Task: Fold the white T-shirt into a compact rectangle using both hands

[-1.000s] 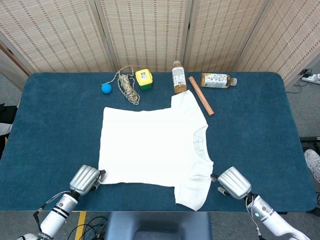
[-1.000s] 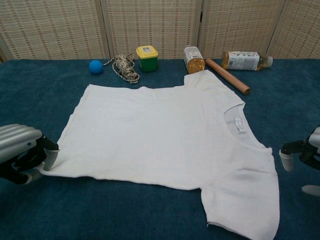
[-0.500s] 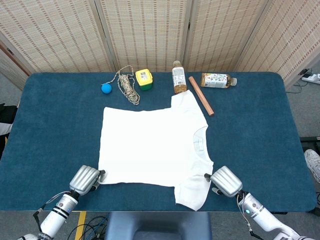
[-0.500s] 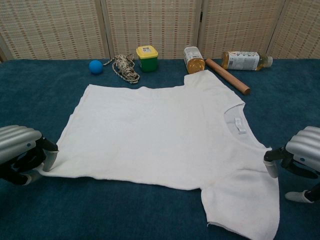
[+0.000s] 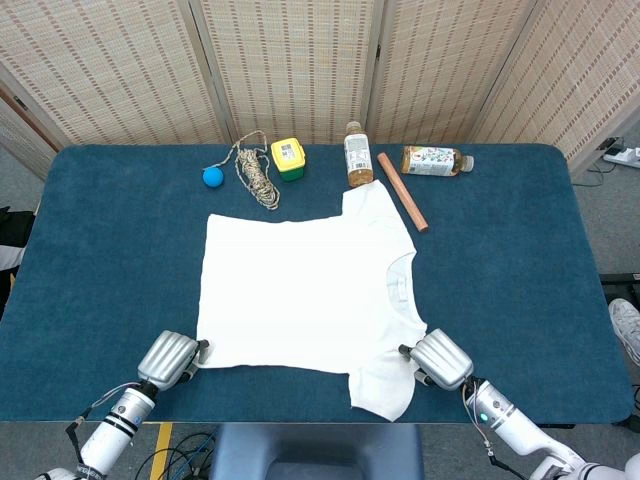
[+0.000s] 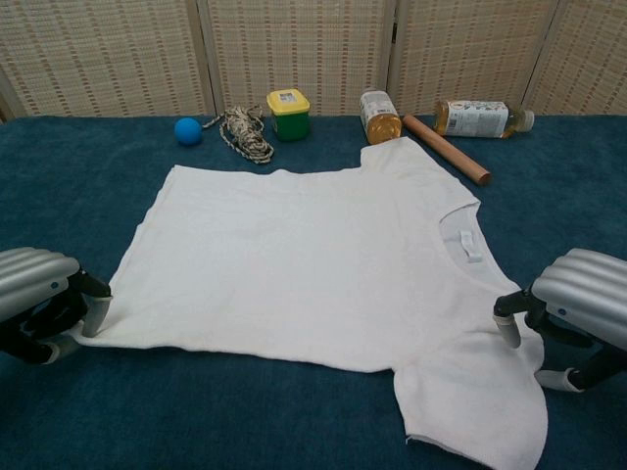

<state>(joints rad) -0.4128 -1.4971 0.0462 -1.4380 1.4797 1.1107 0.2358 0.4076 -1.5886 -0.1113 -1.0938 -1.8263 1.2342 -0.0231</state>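
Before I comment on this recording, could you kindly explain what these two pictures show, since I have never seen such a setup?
Both pictures come from the robot's own cameras: the head view looks down on the table, the chest view looks across it from lower down. The silver shapes at the near edge are its two mechanical hands. A white T-shirt lies spread flat on the blue cloth. The left hand touches the shirt's bottom corner and the right hand reaches its near shoulder; whether either grips fabric yet is unclear. Along the far side lie a blue ball, a rope bundle, a yellow-lidded tub, two bottles and a wooden stick.
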